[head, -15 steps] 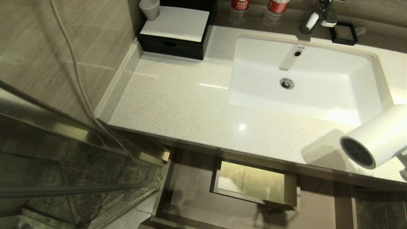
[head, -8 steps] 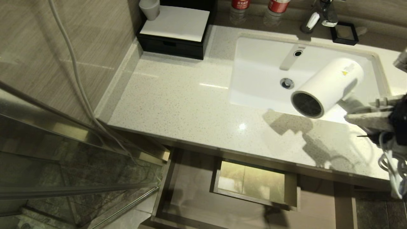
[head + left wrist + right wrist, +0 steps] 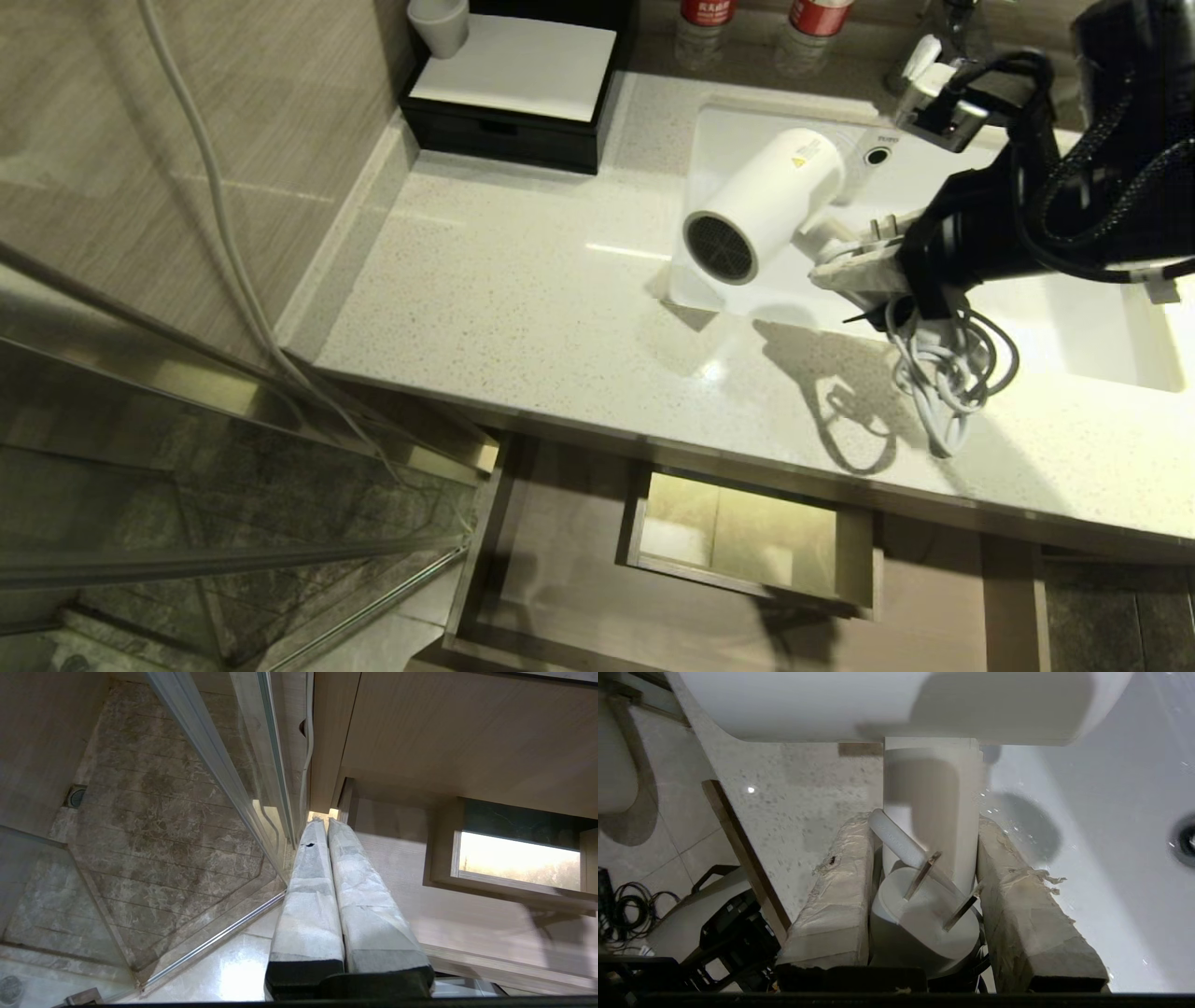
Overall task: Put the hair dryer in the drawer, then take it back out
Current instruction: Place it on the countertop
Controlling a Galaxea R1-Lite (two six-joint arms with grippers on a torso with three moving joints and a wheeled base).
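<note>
1. Carrying the hair dryer (image 3: 761,201) by its handle, the right gripper (image 3: 854,266) has its fingers (image 3: 831,896) clamped partway on the handle, plug wedged between them.
2. It hangs over the table (image 3: 523,299) at the sink's (image 3: 1055,317) near-left corner, grille facing the robot, cord (image 3: 943,383) dangling in loops.
3. To place it well, swing it out past the table edge, then lower into the open drawer (image 3: 560,569), avoiding the cutout (image 3: 747,537) and minding the cord.
4. The left gripper (image 3: 327,826), fingers pressed together, is parked low beside the drawer.
5. A second ago the dryer sat at the picture's right edge; it has since travelled left and farther back.
</note>
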